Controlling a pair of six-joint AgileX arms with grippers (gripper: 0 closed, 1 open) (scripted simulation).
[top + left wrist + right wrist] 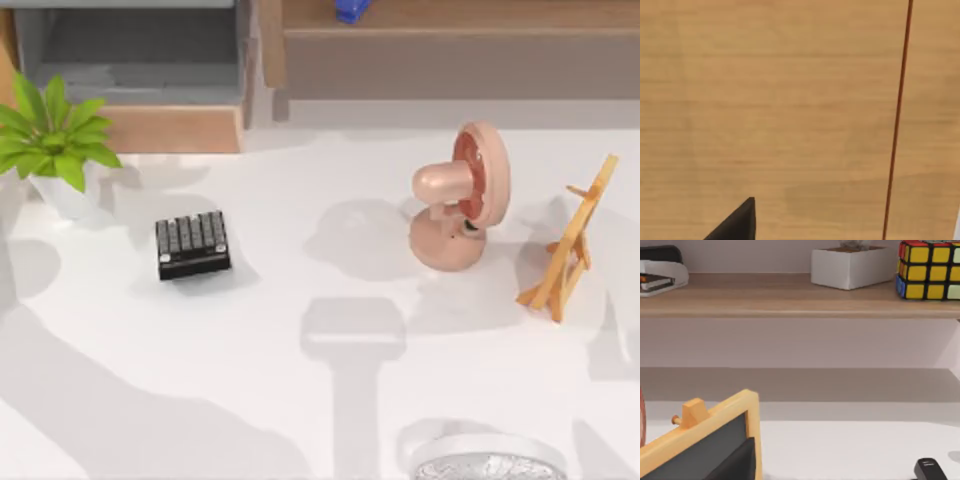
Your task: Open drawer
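The drawer (pixel 150 75) sits at the table's (pixel 300 400) far left corner in the top view, its grey inside exposed behind the light tan front panel, just beside the potted plant (pixel 55 135). The left wrist view faces tan wood up close with one dark fingertip (pixel 737 222) of the left gripper in frame, and the right wrist view shows a fingertip (pixel 737 462) before a small yellow-framed easel board (pixel 700 440). Whether either gripper's fingers are spread or pressed together cannot be told.

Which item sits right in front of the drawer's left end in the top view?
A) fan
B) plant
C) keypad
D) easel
B: in the top view the plant overlaps the left end of the drawer front panel; the keypad lies farther out on the table, and the fan and easel stand to the right.
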